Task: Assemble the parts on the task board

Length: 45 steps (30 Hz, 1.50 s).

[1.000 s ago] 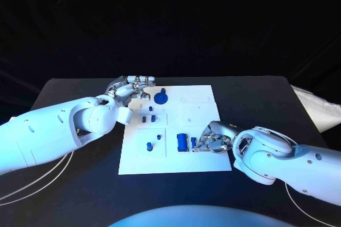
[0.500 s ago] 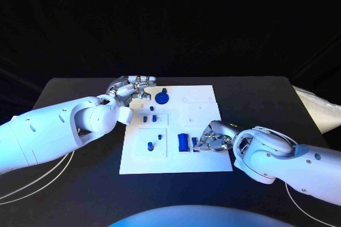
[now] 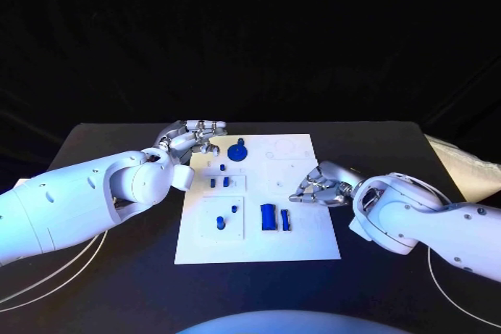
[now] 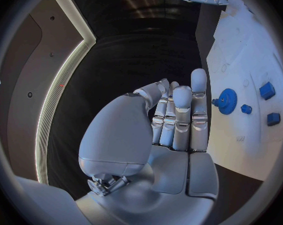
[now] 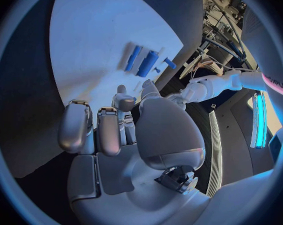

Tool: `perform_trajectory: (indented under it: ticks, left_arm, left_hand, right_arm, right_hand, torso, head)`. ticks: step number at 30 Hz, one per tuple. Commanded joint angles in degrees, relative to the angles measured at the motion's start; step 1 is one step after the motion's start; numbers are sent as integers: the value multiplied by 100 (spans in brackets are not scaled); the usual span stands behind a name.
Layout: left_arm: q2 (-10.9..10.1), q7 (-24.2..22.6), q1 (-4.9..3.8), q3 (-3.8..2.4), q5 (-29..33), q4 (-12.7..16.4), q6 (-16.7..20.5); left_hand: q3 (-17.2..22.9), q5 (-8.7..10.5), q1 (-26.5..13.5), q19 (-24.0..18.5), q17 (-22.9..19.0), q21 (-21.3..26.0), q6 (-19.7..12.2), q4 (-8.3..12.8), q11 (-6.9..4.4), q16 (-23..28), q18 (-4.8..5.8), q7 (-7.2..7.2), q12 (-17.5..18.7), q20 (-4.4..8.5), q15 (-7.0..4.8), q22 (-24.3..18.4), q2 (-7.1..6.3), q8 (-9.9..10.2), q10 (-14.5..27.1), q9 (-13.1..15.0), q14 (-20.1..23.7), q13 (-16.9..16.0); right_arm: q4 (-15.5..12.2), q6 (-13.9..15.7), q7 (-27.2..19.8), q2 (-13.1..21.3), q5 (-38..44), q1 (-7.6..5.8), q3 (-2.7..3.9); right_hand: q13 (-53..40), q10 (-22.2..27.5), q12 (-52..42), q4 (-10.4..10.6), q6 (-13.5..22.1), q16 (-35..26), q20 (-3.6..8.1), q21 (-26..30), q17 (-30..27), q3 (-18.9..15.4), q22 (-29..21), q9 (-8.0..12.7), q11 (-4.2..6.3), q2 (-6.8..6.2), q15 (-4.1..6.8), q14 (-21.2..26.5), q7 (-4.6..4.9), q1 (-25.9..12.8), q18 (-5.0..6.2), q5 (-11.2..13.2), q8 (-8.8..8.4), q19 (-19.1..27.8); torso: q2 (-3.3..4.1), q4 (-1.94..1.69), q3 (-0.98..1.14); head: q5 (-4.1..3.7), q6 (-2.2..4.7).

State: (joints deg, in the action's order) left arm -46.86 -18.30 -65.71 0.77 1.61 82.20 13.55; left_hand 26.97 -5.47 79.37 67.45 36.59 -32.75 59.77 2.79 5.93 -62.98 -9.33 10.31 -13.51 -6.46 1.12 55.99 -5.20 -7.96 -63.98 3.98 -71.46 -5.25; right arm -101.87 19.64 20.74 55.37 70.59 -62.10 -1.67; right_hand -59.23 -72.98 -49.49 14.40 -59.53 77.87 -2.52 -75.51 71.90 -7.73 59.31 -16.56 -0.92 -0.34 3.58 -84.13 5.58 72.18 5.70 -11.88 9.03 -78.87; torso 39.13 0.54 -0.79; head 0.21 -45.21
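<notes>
Left hand (image 3: 193, 136): your fingers lay together, empty, beside board corner | Right hand (image 3: 316, 188): curled, empty, over task board (image 3: 302, 236) edge | Blue gear (image 3: 238, 152): seated flat

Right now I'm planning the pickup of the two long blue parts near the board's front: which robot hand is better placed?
The right robot hand: it hovers just beside the long blue parts, empty. The left robot hand sits at the task board's far corner.

Dim blue light, black backdrop; wrist views bend edges.

No readable text, label, number or sign on any surface in view, except some lettering near the right edge of the right wrist view.
</notes>
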Motion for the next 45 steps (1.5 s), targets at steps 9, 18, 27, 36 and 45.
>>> perform_trajectory:
  ticks: [9, 18, 27, 36, 45]
  left_arm:
    - [129, -240, 87, -3, 146, -307, 203]
    - [392, -581, 161, -4, 273, -658, 458]
    - [397, -359, 195, -5, 160, -581, 501]
    - [319, -700, 350, -36, 21, 4, 1604]
    - [234, -1075, 521, -70, -131, 647, 2817]
  left_hand:
    - [-173, -75, -309, -1199, -1212, 903, -298, -178, 180, 1484, -34, 166, 64, -198, 285, -419, -58, 17, 483, -28, 1646, 112]
    - [-611, -89, -153, -2016, -2613, 2641, -691, -335, 440, 4165, -109, 274, 184, -781, 697, -2141, 85, 32, 992, -19, 1895, 166]
    - [-1468, 547, -3266, -3939, -3106, 3275, -2829, -279, 43, 5187, 279, -242, 668, -237, 394, -3635, 520, 335, 3185, -398, 4003, 525]
    - [-1853, 547, -4729, -4818, -3659, 3275, -3816, -279, -156, 5538, 442, -491, 878, 43, -112, -4250, 520, 796, 4193, -398, 4989, 525]
    - [-2107, 547, -5700, -5403, -3659, 3275, -4467, -279, -593, 5767, 529, -1031, 1351, 227, -112, -4659, 520, 796, 4861, -398, 5644, 525]
  right_arm:
    - [2005, -96, -3026, -805, -4354, -424, 6]
    - [3138, -808, -3973, -1414, -5592, -470, 14]
    - [3087, -254, -3547, -1432, -5134, -431, 22]
    - [2313, 849, -4162, -1283, -5920, -176, 81]
    - [1404, 2144, -4885, -1109, -6843, 124, 151]
  right_hand:
    - [1646, 1109, 2086, -527, 499, -3093, -183, 2306, -3275, 175, -3274, 99, -233, 336, -222, 837, 249, 828, 478, 14, -266, 1386]
    - [4072, 1663, 3984, -1024, 765, -6289, -889, 5102, -5319, 358, -4937, 492, -780, 412, -919, 2357, 583, 1113, 524, 322, -538, 2426]
    - [5080, 3881, 4444, -1440, 2837, -7094, -463, 6292, -6301, 773, -5472, 1033, -408, 34, -358, 4738, 90, -2257, 107, 673, -903, 4523]
    - [5348, 4963, 4949, -1440, 3824, -7314, -237, 6689, -6583, 773, -5931, 1229, 92, 34, -358, 5901, -116, -3826, -77, 1188, -903, 5589]
    - [5522, 5672, 4949, -1440, 4467, -7787, 252, 6952, -6767, 773, -5931, 1656, 92, 34, -358, 6661, -558, -4852, -141, 1188, -903, 6280]
  torso:
    - [-403, 26, -59]
    - [-562, 28, -38]
    - [-586, 11, -14]
    - [-792, -53, 78]
    - [-795, -54, 79]
  head:
    - [-31, 474]
    - [-44, 726]
    - [-36, 797]
    - [-22, 1079]
    - [-21, 1083]
